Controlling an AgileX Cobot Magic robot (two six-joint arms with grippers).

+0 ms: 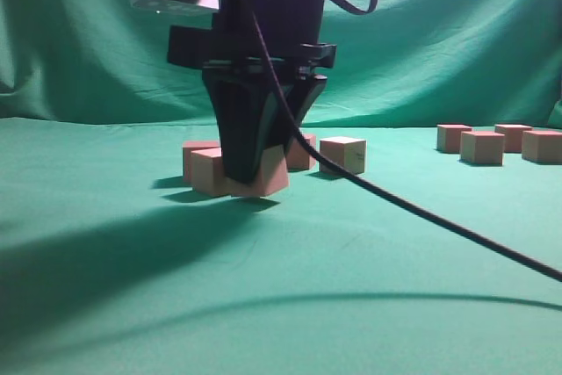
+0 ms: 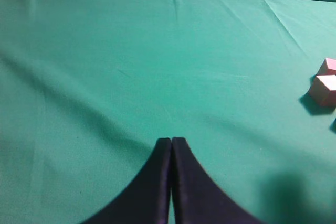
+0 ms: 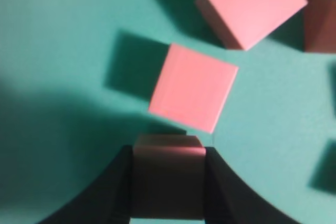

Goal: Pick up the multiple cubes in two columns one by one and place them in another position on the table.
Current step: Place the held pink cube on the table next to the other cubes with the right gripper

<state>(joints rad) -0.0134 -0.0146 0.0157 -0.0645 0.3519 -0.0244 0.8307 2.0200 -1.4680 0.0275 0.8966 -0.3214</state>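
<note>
My right gripper is shut on a pink-red cube, held tilted at or just above the teal table. In the right wrist view the held cube sits between the fingers, with another cube just ahead and two more beyond it. Cubes stand around the held one at the left and behind at the right. My left gripper is shut and empty over bare cloth, with two cubes at that view's right edge.
A second group of several cubes stands at the far right of the table. A black cable slants from the arm across the right side. The draped green backdrop closes the back.
</note>
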